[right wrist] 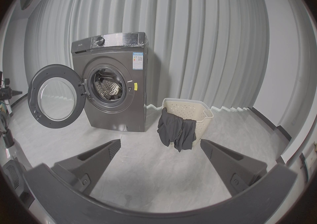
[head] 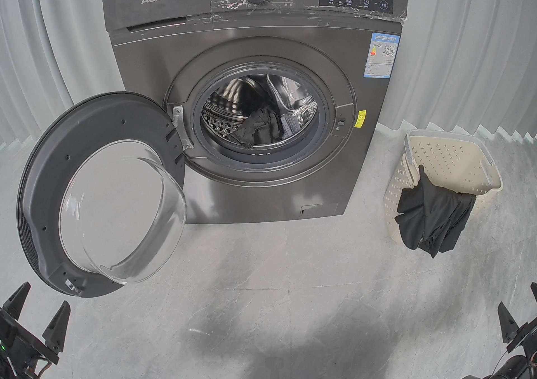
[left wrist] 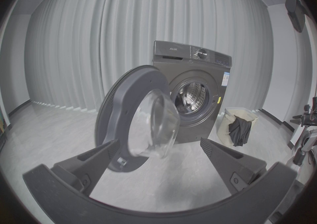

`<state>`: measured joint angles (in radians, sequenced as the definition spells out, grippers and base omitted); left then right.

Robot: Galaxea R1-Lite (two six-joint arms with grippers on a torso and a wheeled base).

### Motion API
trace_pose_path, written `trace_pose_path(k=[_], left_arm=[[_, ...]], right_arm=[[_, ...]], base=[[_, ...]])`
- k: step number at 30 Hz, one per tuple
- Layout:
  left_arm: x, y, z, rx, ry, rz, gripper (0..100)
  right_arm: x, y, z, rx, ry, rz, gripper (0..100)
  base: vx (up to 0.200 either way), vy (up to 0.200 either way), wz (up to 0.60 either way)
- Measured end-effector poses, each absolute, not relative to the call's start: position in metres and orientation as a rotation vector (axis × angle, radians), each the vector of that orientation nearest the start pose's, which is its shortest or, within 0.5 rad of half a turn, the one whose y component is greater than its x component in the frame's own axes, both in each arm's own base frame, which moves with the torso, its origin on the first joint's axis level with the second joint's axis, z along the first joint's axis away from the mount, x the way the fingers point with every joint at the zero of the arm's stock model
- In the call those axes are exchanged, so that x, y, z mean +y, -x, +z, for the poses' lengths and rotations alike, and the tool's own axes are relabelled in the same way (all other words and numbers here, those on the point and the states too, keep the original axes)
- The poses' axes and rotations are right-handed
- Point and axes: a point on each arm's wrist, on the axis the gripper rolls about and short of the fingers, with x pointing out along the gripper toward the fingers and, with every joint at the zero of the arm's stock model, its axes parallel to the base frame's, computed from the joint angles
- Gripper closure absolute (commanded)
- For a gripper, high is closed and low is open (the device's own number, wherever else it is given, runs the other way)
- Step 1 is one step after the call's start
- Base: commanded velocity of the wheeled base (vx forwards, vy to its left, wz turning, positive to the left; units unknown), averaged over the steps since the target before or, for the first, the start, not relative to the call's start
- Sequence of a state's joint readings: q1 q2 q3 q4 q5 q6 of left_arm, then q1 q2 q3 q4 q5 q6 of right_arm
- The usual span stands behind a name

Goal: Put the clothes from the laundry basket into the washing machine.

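A dark garment (head: 258,126) lay in the washing machine (head: 145,61), a second garment (head: 433,215) overhung the laundry basket (head: 453,159), while the left gripper (left wrist: 159,142) and right gripper (right wrist: 160,142) gaped empty.

The washing machine (head: 268,201) is parked on the floor (head: 291,296), with its door (head: 39,201) swung out to the machine's front-left. One garment (head: 258,127) is left inside the machine's drum. The laundry basket (head: 447,159) is set just right of the machine, and a second garment (head: 433,217) is draped over the basket's front rim. Well in front of the machine, the left end effector (head: 45,296) is held door-side and the right end effector (head: 517,296) basket-side.
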<state>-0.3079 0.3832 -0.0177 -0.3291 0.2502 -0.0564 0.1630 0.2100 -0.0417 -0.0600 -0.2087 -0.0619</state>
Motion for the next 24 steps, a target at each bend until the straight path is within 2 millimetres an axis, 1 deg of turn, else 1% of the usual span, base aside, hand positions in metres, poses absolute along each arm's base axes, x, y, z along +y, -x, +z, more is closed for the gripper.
trace_pose_path(k=[4, 7, 11, 16, 20, 24], left_arm=[[0.005, 0.0, 0.1, 0.082, 0.051, -0.002, 0], [0.005, 0.008, 0.091, 0.087, 0.074, 0.04, 0], [0.006, 0.013, 0.09, 0.037, 0.097, 0.097, 0], [0.005, 0.017, 0.089, -0.005, 0.038, 0.174, 0], [0.004, 0.02, 0.089, -0.028, 0.015, 0.212, 0], [0.004, 0.022, 0.087, -0.041, 0.023, 0.193, 0]], right_arm=[[-0.006, 0.012, 0.091, 0.082, 0.056, -0.058, 0], [-0.007, 0.014, 0.087, 0.071, 0.04, -0.067, 0], [-0.007, 0.015, 0.087, 0.047, 0.015, -0.071, 0], [-0.007, 0.016, 0.09, -0.006, -0.005, -0.086, 0], [-0.005, 0.018, 0.089, -0.01, 0.035, -0.1, 0], [-0.003, 0.021, 0.081, 0.033, 0.063, -0.101, 0]], base=[[0.0, 0.0, 0.0], [0.0, -0.2, 0.0], [0.0, -0.2, 0.0], [0.0, -0.2, 0.0], [0.0, 0.0, 0.0], [0.0, 0.0, 0.0]])
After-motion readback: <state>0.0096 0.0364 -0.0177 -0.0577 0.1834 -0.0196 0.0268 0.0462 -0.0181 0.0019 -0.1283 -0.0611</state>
